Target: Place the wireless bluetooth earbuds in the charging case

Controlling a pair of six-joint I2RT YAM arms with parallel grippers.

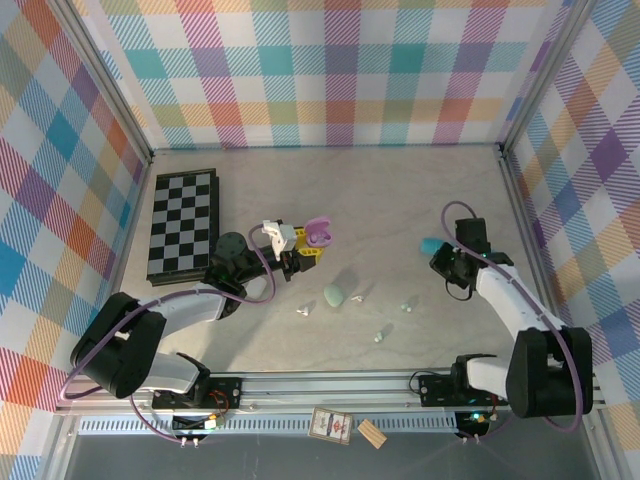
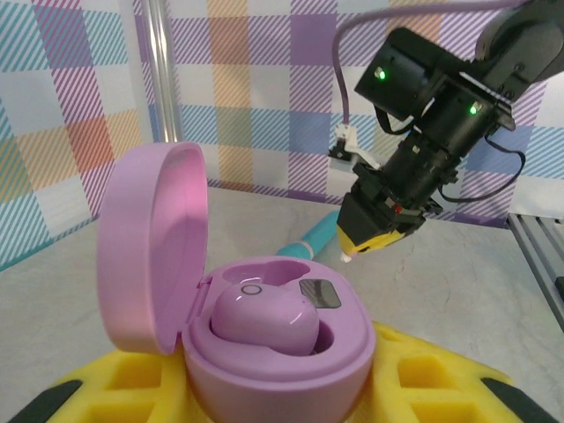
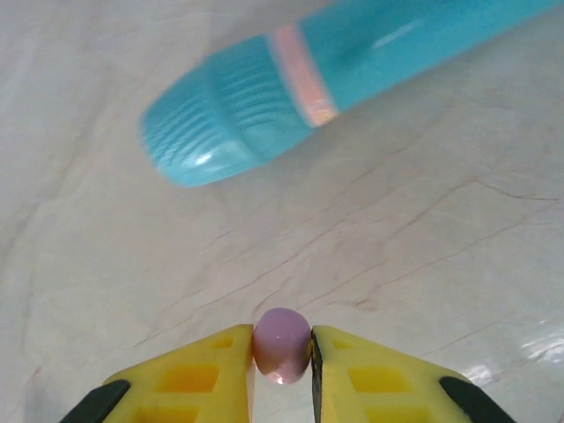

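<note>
Top view: the open lilac charging case (image 1: 318, 232) is held in the left jaws, with the right jaws well apart to its right, beside the teal wand (image 1: 430, 244). Left wrist view: a seated earbud (image 2: 264, 322) is seen in the case, whose lid is tipped up at left. Right wrist view: a lilac earbud (image 3: 282, 345) is pinched between the narrow right jaws; leftward travel to the case is judged necessary.
</note>
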